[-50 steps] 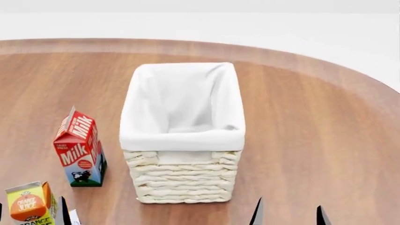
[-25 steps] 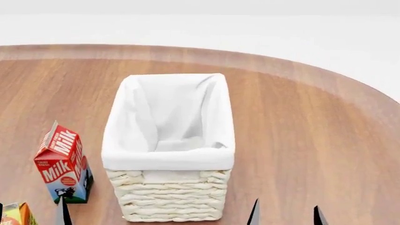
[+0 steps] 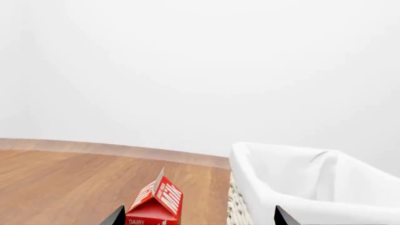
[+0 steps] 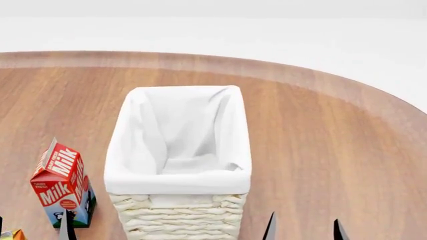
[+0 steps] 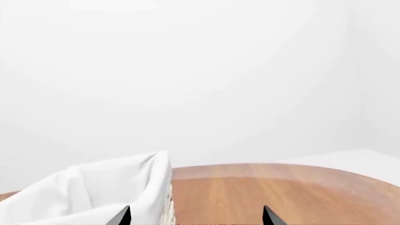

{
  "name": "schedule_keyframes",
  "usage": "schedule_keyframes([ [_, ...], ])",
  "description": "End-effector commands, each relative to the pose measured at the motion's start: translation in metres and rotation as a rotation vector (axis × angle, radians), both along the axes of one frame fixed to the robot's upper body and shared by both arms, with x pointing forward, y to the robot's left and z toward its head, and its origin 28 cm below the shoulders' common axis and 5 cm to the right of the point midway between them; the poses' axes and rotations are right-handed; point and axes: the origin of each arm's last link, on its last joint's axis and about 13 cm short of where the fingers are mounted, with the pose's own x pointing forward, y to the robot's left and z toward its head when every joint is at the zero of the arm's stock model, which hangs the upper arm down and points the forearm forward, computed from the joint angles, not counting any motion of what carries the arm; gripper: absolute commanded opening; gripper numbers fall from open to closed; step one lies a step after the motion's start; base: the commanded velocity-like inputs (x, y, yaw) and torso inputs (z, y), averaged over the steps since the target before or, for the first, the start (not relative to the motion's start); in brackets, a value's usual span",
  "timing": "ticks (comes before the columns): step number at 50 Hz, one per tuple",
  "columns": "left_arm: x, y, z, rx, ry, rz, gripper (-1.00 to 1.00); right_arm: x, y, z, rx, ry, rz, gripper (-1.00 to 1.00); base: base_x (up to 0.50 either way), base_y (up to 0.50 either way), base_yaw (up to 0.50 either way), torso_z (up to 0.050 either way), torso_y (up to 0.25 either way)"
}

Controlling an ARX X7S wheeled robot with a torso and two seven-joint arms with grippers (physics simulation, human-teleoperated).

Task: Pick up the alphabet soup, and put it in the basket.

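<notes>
The alphabet soup is out of view in every frame. The basket (image 4: pixel 177 180), cream wicker with a white cloth lining, stands at the middle of the wooden table and looks empty inside. My left gripper (image 3: pixel 200 218) is open, showing only two dark fingertips (image 3: pixel 115 217) at the picture's edge; the basket (image 3: pixel 281 173) lies ahead beside one tip. My right gripper (image 4: pixel 305 231) is open too, low at the table's near side, just right of the basket. In the right wrist view the right gripper (image 5: pixel 196 217) has the basket (image 5: pixel 125 187) ahead by one fingertip. Neither holds anything.
A red and white milk carton (image 4: pixel 63 184) stands left of the basket, also ahead of the left gripper as the milk carton (image 3: pixel 156 206). An orange juice carton's corner (image 4: pixel 9 235) shows at the bottom left. The round wooden table (image 4: pixel 320 150) stretches to the right of the basket.
The head view has shifted: the basket and milk carton sit lower and further left in the picture, and the orange juice carton has nearly slid out. Both grippers stay open.
</notes>
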Motion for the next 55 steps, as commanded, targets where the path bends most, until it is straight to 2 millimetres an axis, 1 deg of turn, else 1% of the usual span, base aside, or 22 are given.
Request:
schedule_keyframes([
  [1, 0.001, 0.001, -0.002, 0.000, 0.001, 0.000, 1.00, 0.001, 0.000, -0.002, -0.004, 0.009, 0.010, 1.00, 0.00, 0.00, 0.00, 0.000, 0.000],
  [12, 0.002, 0.002, -0.002, 0.001, 0.004, 0.000, 1.00, 0.001, -0.003, 0.002, -0.021, 0.007, 0.022, 1.00, 0.00, 0.00, 0.00, 0.000, 0.000],
  [15, 0.001, 0.001, -0.002, 0.003, 0.006, -0.001, 1.00, 0.001, -0.005, 0.002, -0.063, 0.023, 0.052, 1.00, 0.00, 0.00, 0.00, 0.000, 0.000],
  [19, 0.000, 0.003, 0.000, 0.003, 0.002, 0.006, 1.00, 0.002, -0.010, 0.011, -0.161, -0.022, 0.087, 1.00, 0.00, 0.00, 0.00, 0.000, 0.000],
  [20, 0.000, 0.003, 0.000, 0.002, 0.000, 0.008, 1.00, 0.002, -0.012, 0.015, -0.159, -0.032, 0.161, 1.00, 0.00, 0.00, 0.00, 0.000, 0.000],
  [22, -0.001, 0.004, 0.001, 0.001, -0.003, 0.014, 1.00, 0.002, -0.015, 0.019, -0.167, -0.027, 0.213, 1.00, 0.00, 0.00, 0.00, 0.000, 0.000],
  [24, -0.001, 0.005, 0.002, -0.001, -0.003, 0.021, 1.00, -0.001, -0.018, 0.021, -0.183, -0.063, 0.376, 1.00, 0.00, 0.00, 0.00, 0.000, 0.000],
  [26, -0.001, 0.005, 0.002, -0.001, -0.003, 0.023, 1.00, 0.001, -0.020, 0.025, -0.123, -0.042, 0.455, 1.00, 0.00, 0.00, 0.00, 0.000, 0.000],
  [34, -0.002, 0.006, 0.003, 0.001, -0.006, 0.036, 1.00, 0.007, -0.031, 0.038, -0.099, -0.039, 0.555, 1.00, 0.00, 0.00, 0.00, 0.000, 0.000],
  [37, -0.004, 0.005, 0.004, 0.002, -0.009, 0.038, 1.00, 0.003, -0.033, 0.043, -0.092, -0.031, 0.641, 1.00, 0.00, 0.00, 0.00, 0.000, 0.000],
  [43, -0.005, 0.005, 0.005, 0.001, -0.012, 0.039, 1.00, -0.003, -0.034, 0.047, -0.115, -0.035, 0.733, 1.00, 0.00, 0.00, 0.00, 0.000, 0.000],
  [48, -0.004, 0.006, 0.004, 0.000, -0.011, 0.039, 1.00, -0.004, -0.033, 0.049, -0.124, -0.033, 0.766, 1.00, 0.00, 0.00, 0.00, 0.000, 0.000],
  [50, -0.003, 0.006, 0.004, -0.001, -0.010, 0.041, 1.00, -0.005, -0.032, 0.047, -0.135, -0.032, 0.774, 1.00, 0.00, 0.00, 0.00, 0.000, 0.000],
  [55, -0.004, 0.006, 0.005, 0.002, -0.013, 0.041, 1.00, -0.010, -0.030, 0.042, -0.191, -0.029, 0.857, 1.00, 0.00, 0.00, 0.00, 0.000, 0.000],
])
